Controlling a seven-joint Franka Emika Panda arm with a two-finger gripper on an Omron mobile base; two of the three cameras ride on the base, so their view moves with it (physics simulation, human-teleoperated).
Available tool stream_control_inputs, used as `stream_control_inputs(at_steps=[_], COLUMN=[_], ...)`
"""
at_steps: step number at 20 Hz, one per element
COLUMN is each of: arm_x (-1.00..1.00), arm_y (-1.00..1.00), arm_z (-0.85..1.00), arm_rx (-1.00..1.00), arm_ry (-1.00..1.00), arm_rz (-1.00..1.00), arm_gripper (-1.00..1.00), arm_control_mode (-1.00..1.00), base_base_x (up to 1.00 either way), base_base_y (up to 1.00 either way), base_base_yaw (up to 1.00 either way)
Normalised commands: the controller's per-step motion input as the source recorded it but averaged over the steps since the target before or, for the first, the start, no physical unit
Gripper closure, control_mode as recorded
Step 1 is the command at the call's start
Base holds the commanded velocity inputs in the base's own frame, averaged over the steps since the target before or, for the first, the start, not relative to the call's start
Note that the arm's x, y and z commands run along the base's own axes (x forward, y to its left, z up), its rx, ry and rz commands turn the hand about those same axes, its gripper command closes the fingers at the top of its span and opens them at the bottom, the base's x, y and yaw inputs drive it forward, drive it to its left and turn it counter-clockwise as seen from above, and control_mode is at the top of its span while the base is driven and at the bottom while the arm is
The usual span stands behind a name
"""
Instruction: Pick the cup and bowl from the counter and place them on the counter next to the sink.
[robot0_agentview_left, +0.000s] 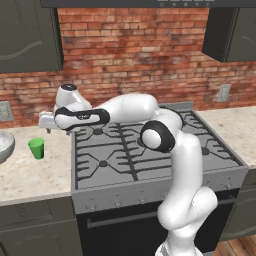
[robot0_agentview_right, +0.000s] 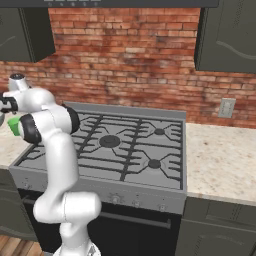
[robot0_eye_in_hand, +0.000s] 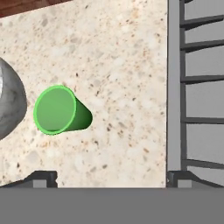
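The small green cup stands upright on the beige counter left of the stove. In the hand view the cup lies left of centre, its open mouth facing the camera. The silvery-grey bowl sits at the far left, close beside the cup, and its rim is cut by the frame edge. My gripper hangs above the counter, up and to the right of the cup. Its fingertips stand wide apart, open with nothing between them. The sink is out of view.
The grey gas stove with raised grates fills the middle, and its edge runs just right of my hand. More counter lies right of the stove. A brick wall and dark upper cabinets stand behind.
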Motion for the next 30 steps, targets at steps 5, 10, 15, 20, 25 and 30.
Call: stream_control_inputs(at_steps=[5,10,15,20,25,30], arm_x=[0.15,0.12,0.13,0.21,0.19,0.29], arm_y=[0.32,0.24,0.21,0.14,0.14,0.12], arm_z=[-0.11,-0.15,-0.21,-0.17,-0.09,-0.19], arm_rx=[0.0,0.0,0.0,0.0,0.0,0.0], arm_ry=[-0.02,0.0,0.0,0.0,0.0,0.0], arm_rz=[0.0,0.0,0.0,0.0,0.0,0.0], arm_gripper=[-1.0,-1.0,-1.0,-1.0,-1.0,-1.0], arm_control_mode=[-1.0,-1.0,-1.0,-1.0,-1.0,-1.0], base_base_x=[0.0,0.0,0.0,0.0,0.0,0.0], base_base_y=[0.0,0.0,0.0,0.0,0.0,0.0], base_base_yaw=[0.0,0.0,0.0,0.0,0.0,0.0])
